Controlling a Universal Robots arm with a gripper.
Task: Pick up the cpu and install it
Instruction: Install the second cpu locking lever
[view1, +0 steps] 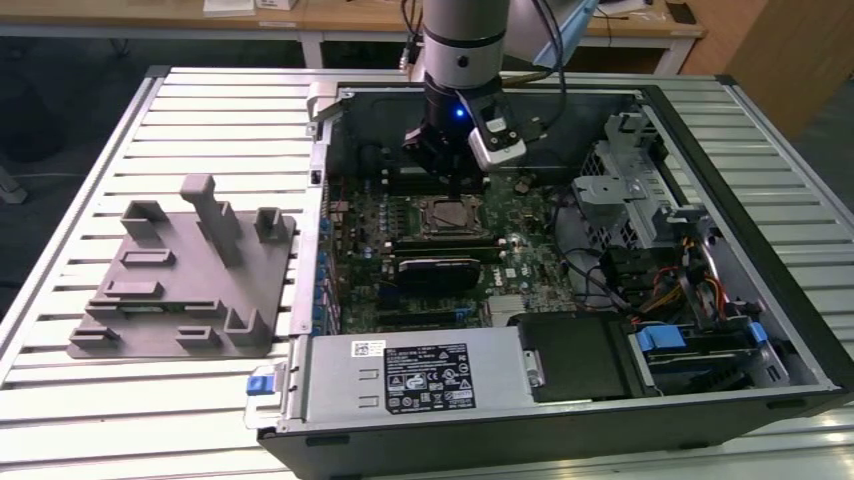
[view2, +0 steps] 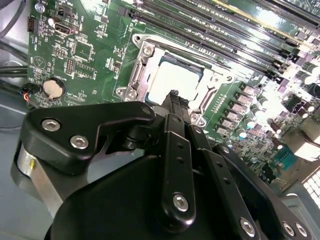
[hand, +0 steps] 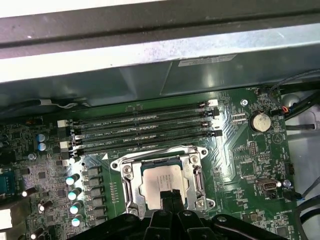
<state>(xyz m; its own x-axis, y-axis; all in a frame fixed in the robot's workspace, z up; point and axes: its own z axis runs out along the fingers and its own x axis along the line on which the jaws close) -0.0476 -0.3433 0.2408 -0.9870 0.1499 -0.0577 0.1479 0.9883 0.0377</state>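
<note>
The cpu (hand: 159, 181) lies flat in the motherboard socket (hand: 131, 184), silver top up, inside the open metal frame. It also shows in the second wrist view (view2: 172, 77) and in the exterior view (view1: 445, 213). My gripper (hand: 170, 196) hangs just over the cpu's near edge with its black fingers (view2: 172, 97) pressed together and nothing between them. Whether the tips touch the chip I cannot tell. In the exterior view the gripper (view1: 454, 190) stands upright inside the open computer case, right above the socket.
Several memory slots (hand: 145, 132) run beside the socket, next to the case wall (hand: 150, 70). A grey plastic tray with upright pegs (view1: 187, 275) sits on the slatted table at the exterior view's left. Drive cages and cables (view1: 654, 230) fill the case's right; the power supply (view1: 414, 375) sits in front.
</note>
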